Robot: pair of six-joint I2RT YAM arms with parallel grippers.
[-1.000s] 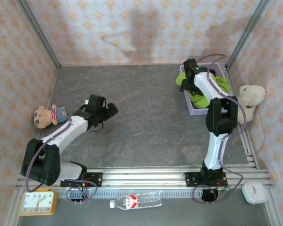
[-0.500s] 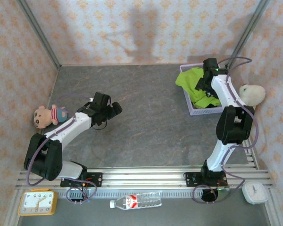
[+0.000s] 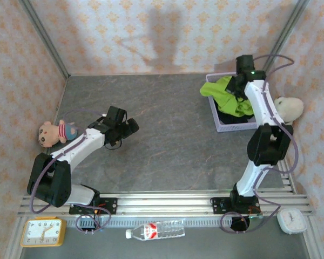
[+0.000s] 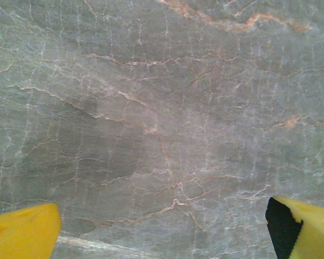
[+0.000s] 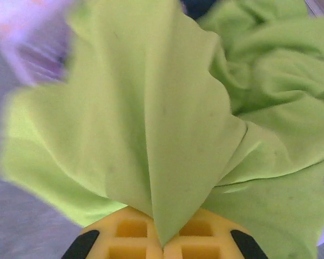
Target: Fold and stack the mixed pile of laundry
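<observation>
Top external view: the grey table [image 3: 167, 145] is closed in by patterned walls [image 3: 151, 38] on the left, far and right sides, with a metal rail [image 3: 162, 202] along its near edge. The basket [image 3: 232, 128] sits in the far right corner, close to the right wall, with a white plush toy [image 3: 289, 108] just beside it on the right. The right gripper [image 3: 236, 89] is over the basket's far half, lifting the green garment [image 3: 224, 94], which bulges above the rim and reaches over the basket's left wall. The navy garment [image 3: 227, 116] shows as a dark patch low in the basket, under the green one. A broad stretch of table lies between the basket and the left gripper [image 3: 130, 127], which hangs over the left middle of the table. A small bear toy [image 3: 54, 133] lies well to its left, by the left wall.

The right wrist view settles the grip: the right gripper [image 5: 163, 244] has its yellow fingers [image 5: 129, 237] pressed together on a fold of the green garment [image 5: 151, 135], which rises from them in a peak. The basket [image 5: 38, 59] is a lavender blur at upper left.

The left wrist view shows the left gripper [image 4: 162, 237] with its fingers [image 4: 21, 232] far apart at the bottom corners and marbled table [image 4: 162, 108] between them. Its height above the table cannot be told.
</observation>
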